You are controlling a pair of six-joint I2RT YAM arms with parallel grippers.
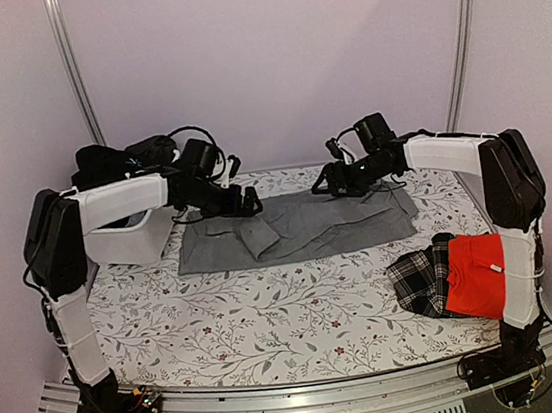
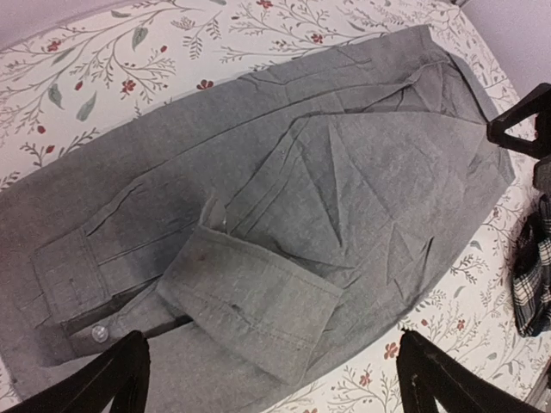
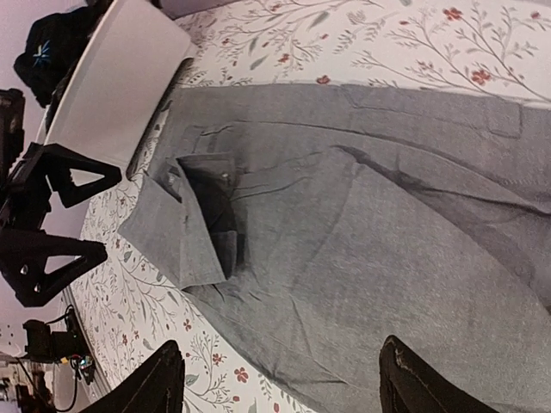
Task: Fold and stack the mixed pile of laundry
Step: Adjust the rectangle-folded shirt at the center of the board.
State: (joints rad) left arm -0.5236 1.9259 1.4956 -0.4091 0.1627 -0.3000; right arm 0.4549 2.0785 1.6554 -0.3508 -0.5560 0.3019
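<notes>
At the bench's [image 1: 270, 318] far left corner stands a white tub [image 1: 124, 243], with a black garment [image 1: 109, 161] heaped in it. Just to its right, the left jaws stand wide apart over the left end of the grey shirt [image 1: 299, 226]. Their fingers [image 2: 103, 383] frame a folded-in sleeve and its buttoned cuff, and nothing is held between them. The tips do not touch the cloth. The shirt lies spread flat along the bench's far edge, from beside the tub to past the middle. Over the shirt's right end the right jaws are also parted, fingers [image 3: 159, 383] on either side of grey cloth and gripping nothing. Between the shirt's near edge and the bench's near edge runs a broad strip of flower-patterned bench top. Near the right front corner the plaid cloth [image 1: 418, 280] lies touching the red shirt [image 1: 474, 278], close against the right arm's upright link [image 1: 521, 277].
</notes>
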